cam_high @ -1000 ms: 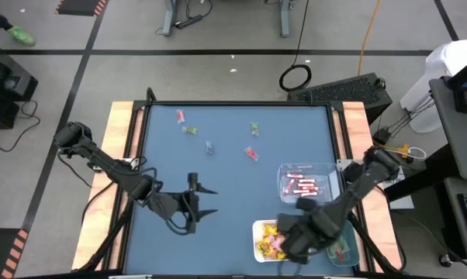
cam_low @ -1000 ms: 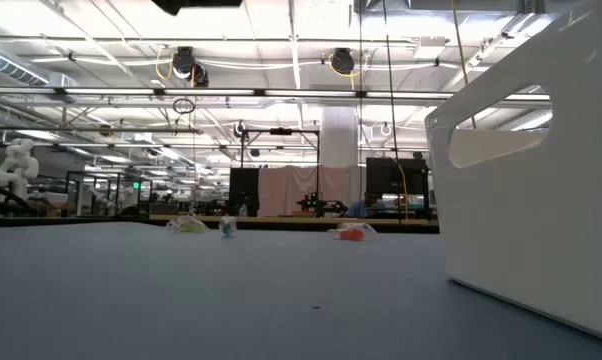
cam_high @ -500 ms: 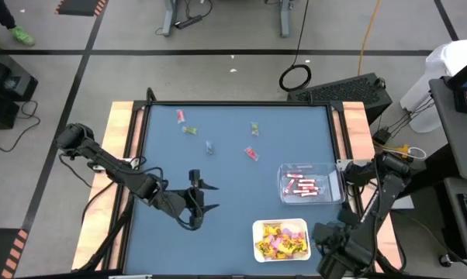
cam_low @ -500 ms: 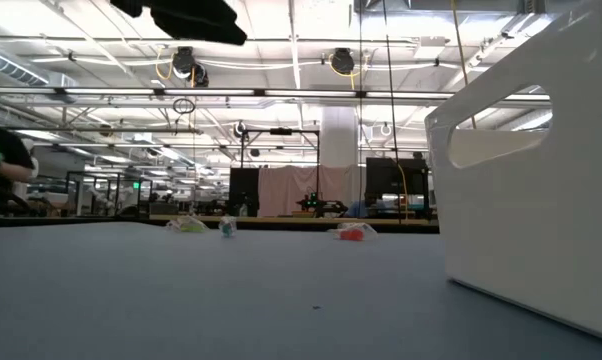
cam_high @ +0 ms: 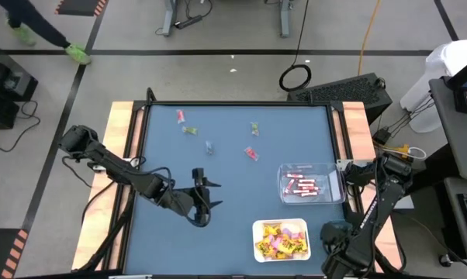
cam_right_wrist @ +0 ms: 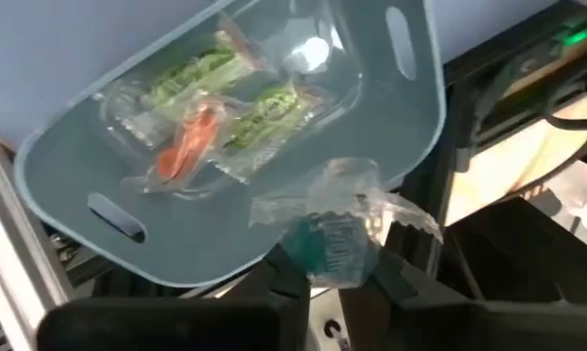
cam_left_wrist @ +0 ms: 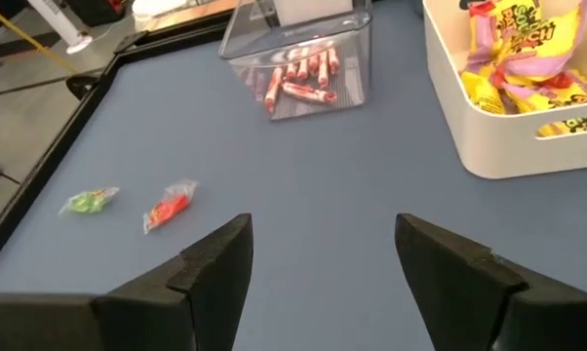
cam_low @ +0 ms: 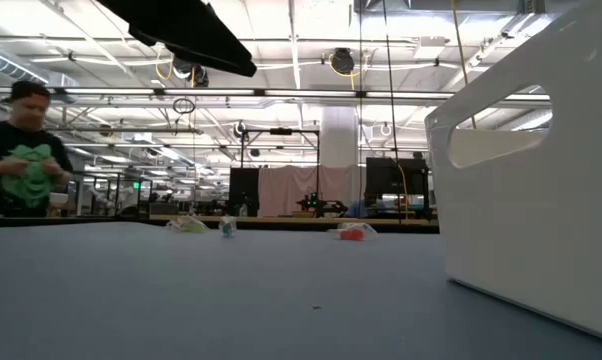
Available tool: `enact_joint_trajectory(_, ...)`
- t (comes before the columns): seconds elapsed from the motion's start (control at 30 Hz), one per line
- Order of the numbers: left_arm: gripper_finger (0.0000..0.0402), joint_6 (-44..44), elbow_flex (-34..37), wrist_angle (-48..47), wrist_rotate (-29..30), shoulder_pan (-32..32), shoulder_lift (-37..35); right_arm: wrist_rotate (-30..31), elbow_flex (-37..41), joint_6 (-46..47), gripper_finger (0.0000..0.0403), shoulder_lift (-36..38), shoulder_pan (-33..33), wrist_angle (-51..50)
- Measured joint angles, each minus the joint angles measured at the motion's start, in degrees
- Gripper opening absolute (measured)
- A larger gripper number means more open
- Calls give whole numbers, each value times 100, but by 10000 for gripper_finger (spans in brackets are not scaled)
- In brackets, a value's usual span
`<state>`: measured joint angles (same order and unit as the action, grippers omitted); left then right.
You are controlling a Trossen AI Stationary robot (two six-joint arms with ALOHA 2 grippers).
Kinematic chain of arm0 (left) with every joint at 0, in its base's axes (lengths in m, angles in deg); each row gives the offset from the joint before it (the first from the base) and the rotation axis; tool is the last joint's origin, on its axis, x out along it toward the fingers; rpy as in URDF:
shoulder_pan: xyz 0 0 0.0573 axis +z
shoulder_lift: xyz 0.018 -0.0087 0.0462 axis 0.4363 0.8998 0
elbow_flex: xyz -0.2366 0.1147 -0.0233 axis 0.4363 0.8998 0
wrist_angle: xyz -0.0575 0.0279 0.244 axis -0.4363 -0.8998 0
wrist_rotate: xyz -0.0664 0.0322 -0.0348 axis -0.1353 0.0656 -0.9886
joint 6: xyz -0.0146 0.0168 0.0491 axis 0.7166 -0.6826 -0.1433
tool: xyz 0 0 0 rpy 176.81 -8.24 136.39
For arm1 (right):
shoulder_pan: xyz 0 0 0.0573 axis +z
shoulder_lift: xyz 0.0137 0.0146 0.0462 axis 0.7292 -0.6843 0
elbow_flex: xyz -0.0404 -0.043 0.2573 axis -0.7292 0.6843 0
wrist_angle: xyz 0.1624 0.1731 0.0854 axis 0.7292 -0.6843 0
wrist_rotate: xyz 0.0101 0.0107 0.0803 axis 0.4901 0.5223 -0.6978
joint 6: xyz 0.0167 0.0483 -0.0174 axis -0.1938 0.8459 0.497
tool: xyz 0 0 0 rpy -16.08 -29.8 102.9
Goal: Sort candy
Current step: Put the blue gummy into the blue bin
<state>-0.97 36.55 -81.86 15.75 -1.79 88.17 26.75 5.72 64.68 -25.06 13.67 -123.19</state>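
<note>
The right tool [cam_right_wrist: 334, 278] was pinched shut on a small teal candy [cam_right_wrist: 331, 244] in a clear crinkled wrapper, held just above the clear tray [cam_right_wrist: 128, 234] at the near right corner of the table [cam_high: 233, 186]; that tray already held a few green pieces and one red one. The held sweet sat crosswise in the fingers, its twisted wrapper ends fanning out to either side, so its long axis ran across the grip rather than along it. The left tool [cam_left_wrist: 318, 263] hung open and empty over the middle of the table, its fingers pointing toward the trays. As for progress, the sorting looked well on but not finished: the white tray [cam_high: 258, 229] held a heap of yellow packets [cam_high: 280, 240], and the clear box [cam_high: 330, 180] beside it held the pink sticks [cam_high: 300, 186], lying roughly parallel. Five stray candies were still loose on the far half of the table: a red one [cam_high: 180, 116], a green one [cam_high: 190, 130], a pale bluish one [cam_high: 209, 146], another green one [cam_high: 254, 128] and a red one [cam_high: 251, 153], each lying flat at its own angle.
</note>
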Motion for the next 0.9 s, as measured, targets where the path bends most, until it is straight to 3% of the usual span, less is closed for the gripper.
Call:
enact_joint_trajectory(0.4,256,78,0,-43,-2,-4,0,-4,0,25,166,21,0,-262)
enact_joint_trajectory(0.57,256,-41,0,-141,19,69,0,256,-243,145,186,148,-23,-332)
enact_joint_trajectory(0.7,256,-121,0,-372,339,274,0,1422,-881,584,185,210,-55,-541)
enact_joint_trajectory(0.9,256,-73,0,-836,453,887,0,4267,-1784,695,170,214,-51,-645)
